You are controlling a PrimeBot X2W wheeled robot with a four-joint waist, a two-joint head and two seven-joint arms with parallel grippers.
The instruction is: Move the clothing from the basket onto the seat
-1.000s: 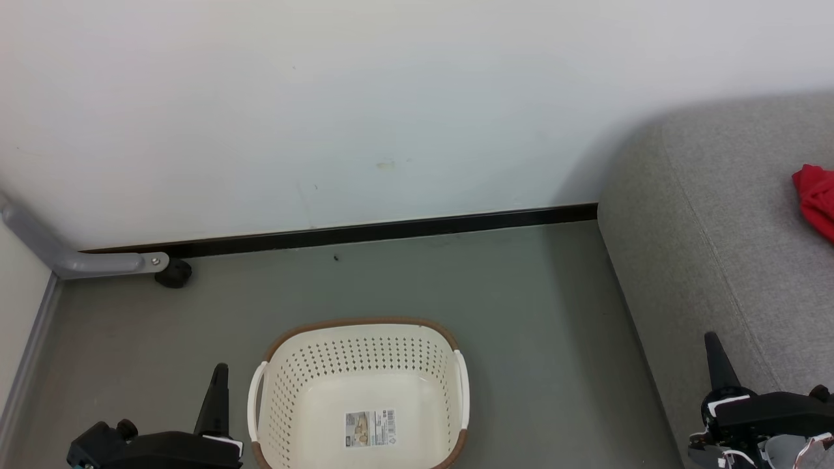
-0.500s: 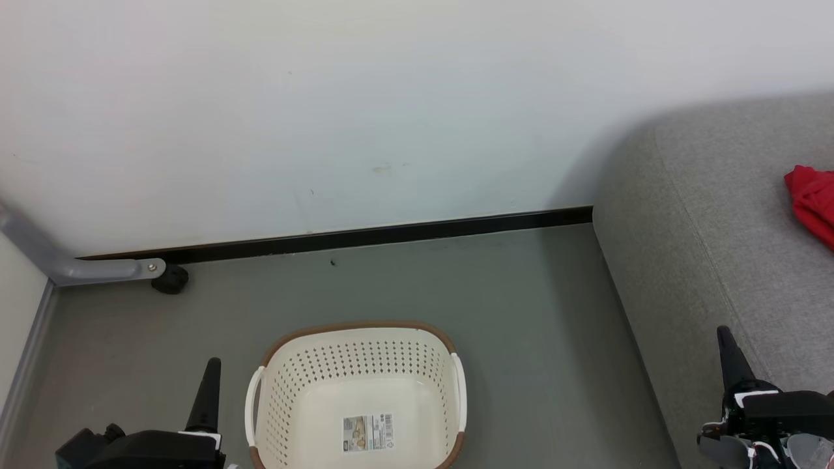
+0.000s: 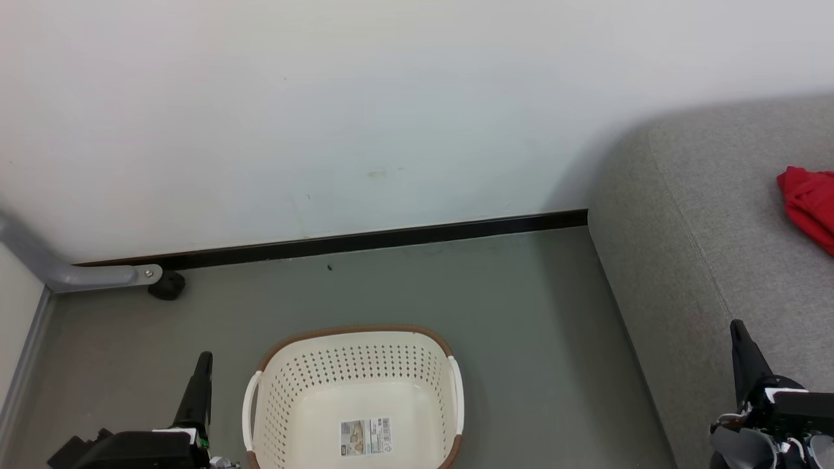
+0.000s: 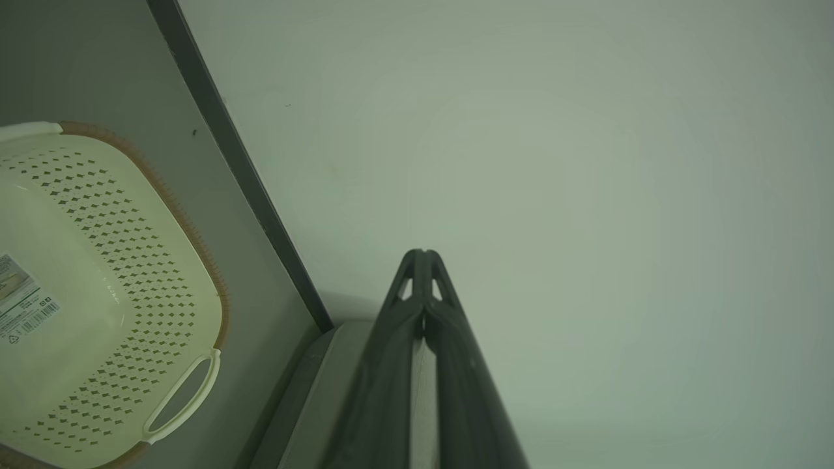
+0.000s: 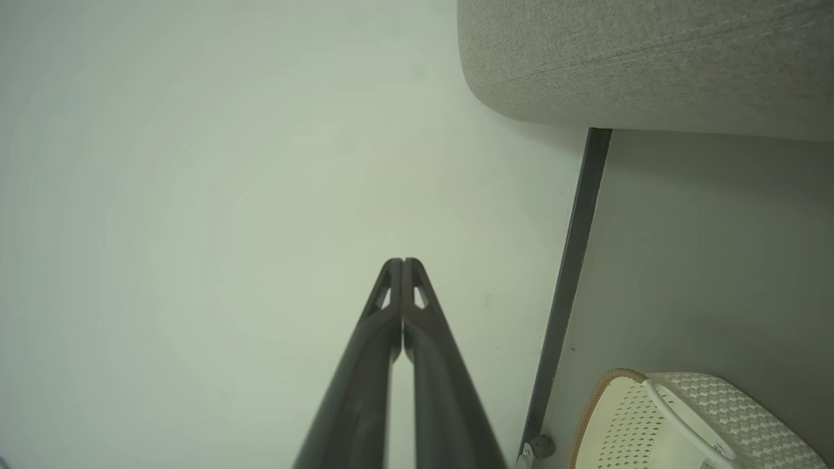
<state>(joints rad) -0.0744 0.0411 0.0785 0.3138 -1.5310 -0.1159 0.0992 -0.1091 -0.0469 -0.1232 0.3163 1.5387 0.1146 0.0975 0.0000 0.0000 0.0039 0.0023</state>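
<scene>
The cream perforated basket (image 3: 355,365) with a brown rim stands on the grey floor at the bottom centre; inside it I see just a label sticker (image 3: 366,436). It also shows in the left wrist view as the basket (image 4: 98,260) and in the right wrist view as the basket (image 5: 677,417). The grey seat (image 3: 710,260) fills the right side, with red clothing (image 3: 808,205) lying on it at the right edge. My left gripper (image 3: 203,358) is shut, empty, left of the basket. My right gripper (image 3: 737,326) is shut, empty, over the seat's front. Both grippers, left gripper (image 4: 423,254) and right gripper (image 5: 402,262), point at the wall.
A white wall (image 3: 326,117) with a black skirting strip (image 3: 365,240) runs behind the basket. A grey metal leg with a black caster (image 3: 166,285) sits at the far left by the wall. Grey floor (image 3: 521,326) lies between basket and seat.
The whole head view has shifted, so the camera moved. Both grippers stay shut; the left one sits a little higher and further left, the right one further right.
</scene>
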